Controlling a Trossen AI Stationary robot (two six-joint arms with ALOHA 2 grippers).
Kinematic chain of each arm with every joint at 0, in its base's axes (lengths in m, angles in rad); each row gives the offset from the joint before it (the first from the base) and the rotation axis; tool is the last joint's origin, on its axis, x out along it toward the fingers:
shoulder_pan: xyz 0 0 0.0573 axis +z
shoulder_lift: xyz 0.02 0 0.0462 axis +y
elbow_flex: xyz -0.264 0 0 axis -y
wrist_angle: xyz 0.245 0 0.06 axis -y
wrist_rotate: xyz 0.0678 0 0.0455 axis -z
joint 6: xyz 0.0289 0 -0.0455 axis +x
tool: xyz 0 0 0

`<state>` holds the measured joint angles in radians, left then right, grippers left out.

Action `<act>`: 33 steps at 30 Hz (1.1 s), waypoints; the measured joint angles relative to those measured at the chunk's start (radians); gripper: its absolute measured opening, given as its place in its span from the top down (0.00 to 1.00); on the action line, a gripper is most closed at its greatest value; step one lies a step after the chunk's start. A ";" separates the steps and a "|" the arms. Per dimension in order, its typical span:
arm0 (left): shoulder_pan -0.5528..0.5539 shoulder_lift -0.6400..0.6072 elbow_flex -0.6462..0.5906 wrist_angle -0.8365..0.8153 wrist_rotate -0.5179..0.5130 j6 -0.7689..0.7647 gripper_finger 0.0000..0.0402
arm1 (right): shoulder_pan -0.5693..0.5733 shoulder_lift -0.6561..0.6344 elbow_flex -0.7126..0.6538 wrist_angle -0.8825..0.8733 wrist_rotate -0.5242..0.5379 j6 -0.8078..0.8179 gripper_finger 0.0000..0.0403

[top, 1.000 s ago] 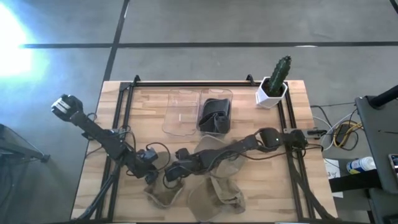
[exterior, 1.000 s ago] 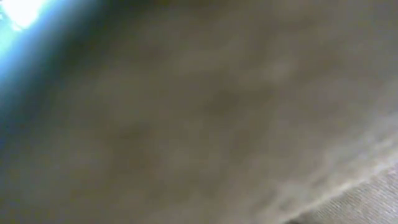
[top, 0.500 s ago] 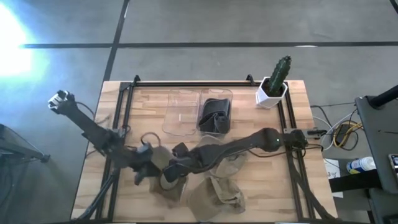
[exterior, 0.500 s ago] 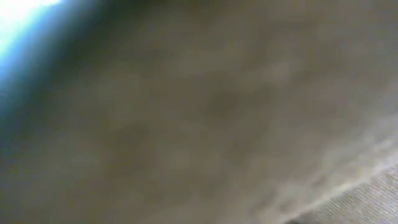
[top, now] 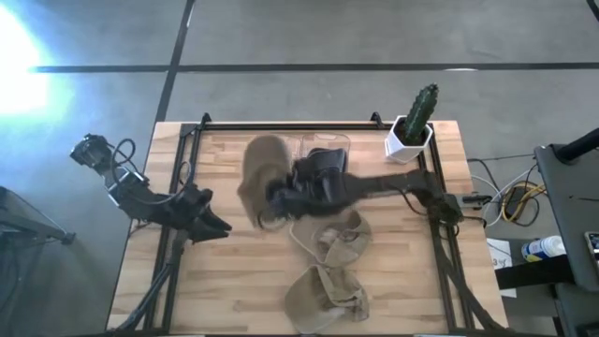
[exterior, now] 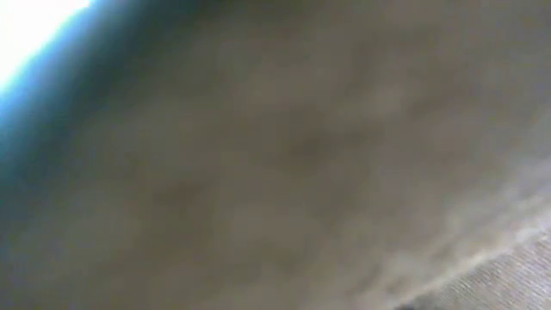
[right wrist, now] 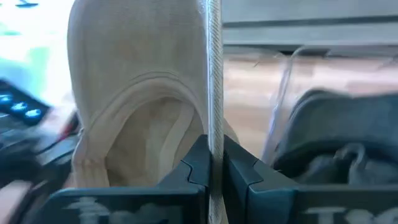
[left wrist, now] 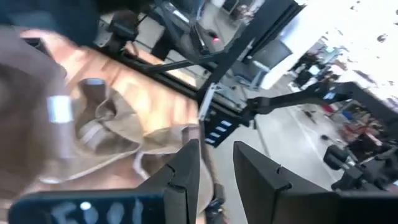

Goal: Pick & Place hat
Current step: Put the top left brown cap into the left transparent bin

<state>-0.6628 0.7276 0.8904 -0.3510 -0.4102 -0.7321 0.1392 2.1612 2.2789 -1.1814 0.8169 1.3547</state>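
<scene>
Right gripper [top: 272, 198] stretched across the table, jaws clamped on a tan hat [top: 259, 173]; left gripper [top: 217, 227] at table's left, jaws apart.

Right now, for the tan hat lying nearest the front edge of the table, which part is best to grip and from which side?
Probably a raised fold of the tan hat, taken from straight above. It lies crumpled and flat on the table, so its edges offer little to pinch. The left claw, empty, is the nearer free one.
</scene>
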 joint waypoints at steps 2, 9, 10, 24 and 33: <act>0.000 0.006 -0.016 -0.002 -0.012 -0.012 0.77 | -0.055 0.001 -0.012 0.002 -0.013 -0.040 0.97; 0.000 0.041 -0.082 -0.004 -0.012 -0.107 0.77 | -0.237 0.001 -0.121 0.043 -0.195 -0.016 0.97; 0.000 0.046 -0.093 -0.004 -0.015 -0.122 0.77 | -0.254 0.001 -0.148 0.085 -0.239 -0.011 0.97; 0.000 0.083 -0.191 0.000 -0.037 -0.271 0.77 | -0.243 0.000 -0.415 0.307 -0.400 0.083 0.91; 0.000 0.083 -0.191 0.001 -0.058 -0.261 0.77 | -0.228 0.002 -0.403 0.356 -0.391 0.041 0.69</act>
<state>-0.6628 0.8108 0.6998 -0.3504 -0.4680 -0.9926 -0.0892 2.1628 1.8763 -0.8250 0.4261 1.3959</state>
